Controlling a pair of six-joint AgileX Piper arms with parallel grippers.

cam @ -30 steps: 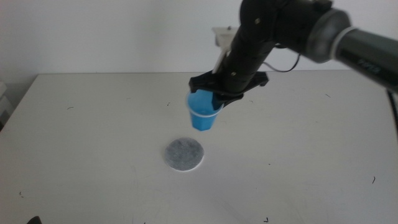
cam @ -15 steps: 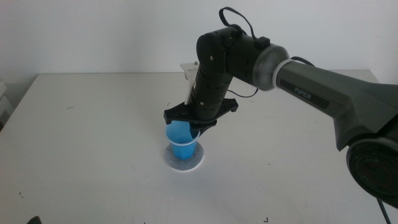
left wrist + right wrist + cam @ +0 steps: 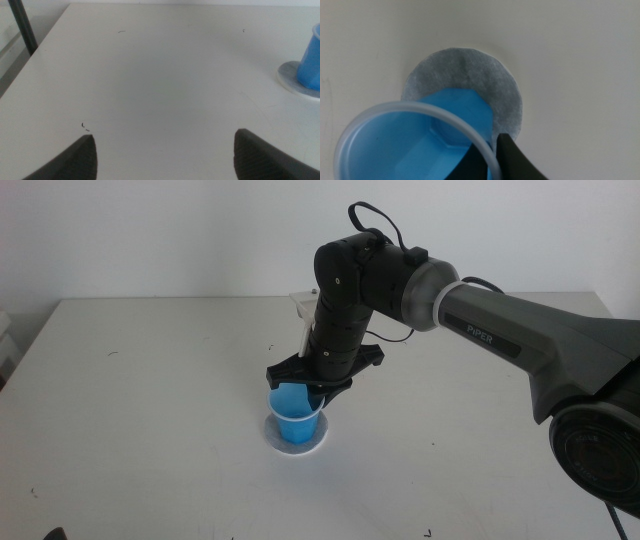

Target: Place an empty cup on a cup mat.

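The blue cup (image 3: 296,413) stands upright with its base on the grey cup mat (image 3: 290,442), as far as I can tell. My right gripper (image 3: 318,385) comes in from the right and is shut on the cup's rim on the cup's right side. In the right wrist view the pale rim of the cup (image 3: 395,107) is pinched by the right gripper (image 3: 494,152), one jaw inside and one outside, with the mat (image 3: 465,70) under it. The left wrist view shows the cup (image 3: 311,60) on the mat (image 3: 290,80) far off. My left gripper (image 3: 165,155) is open and empty.
The white table (image 3: 150,380) has only small dark specks on it. Its left edge (image 3: 30,60) and a dark post (image 3: 22,25) show in the left wrist view. The right arm's thick links (image 3: 520,340) cross over the table's right half.
My right gripper carried the cup from above the table's middle back, down and to the left onto the mat. Now it is holding still.
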